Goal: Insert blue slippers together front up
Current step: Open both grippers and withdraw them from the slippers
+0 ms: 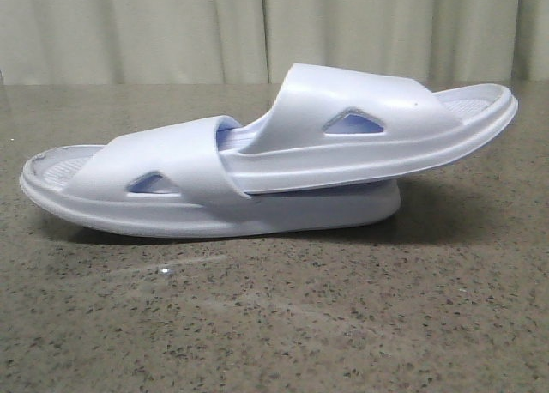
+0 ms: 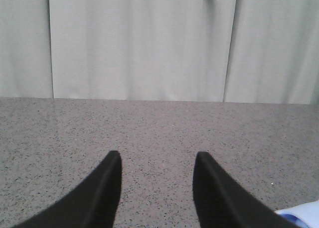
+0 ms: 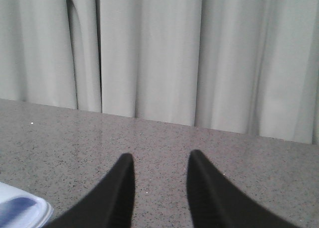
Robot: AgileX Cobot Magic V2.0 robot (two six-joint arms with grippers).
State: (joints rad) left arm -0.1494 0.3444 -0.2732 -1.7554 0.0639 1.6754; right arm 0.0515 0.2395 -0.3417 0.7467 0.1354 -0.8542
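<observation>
- Front view: blue slippers (image 1: 266, 166) nested together at mid-worktop, seen side-on, filling most of the width.
- Lower slipper (image 1: 154, 183) flat on its sole, strap toward the left, triangular side cutout visible.
- Upper slipper (image 1: 386, 123) pushed under the lower one's strap, tilted, its far end raised clear toward the right, resting on the lower footbed.
- Ribbed footbed visible at both outer ends of the pair.
- Speckled grey-brown stone worktop (image 1: 274, 324) beneath, faint shadow under the pair.
- Pale pleated curtain (image 1: 171, 28) closing off the background.
- Left wrist view: left pincer (image 2: 157, 161) spread, both black fingers apart, nothing between them, poised over bare worktop; pale blue slipper edge (image 2: 301, 217) just beside one finger at the frame corner.
- Right wrist view: right pincer (image 3: 160, 161) likewise spread and holding nothing; blurred slipper edge (image 3: 22, 208) near one finger at the frame corner.
</observation>
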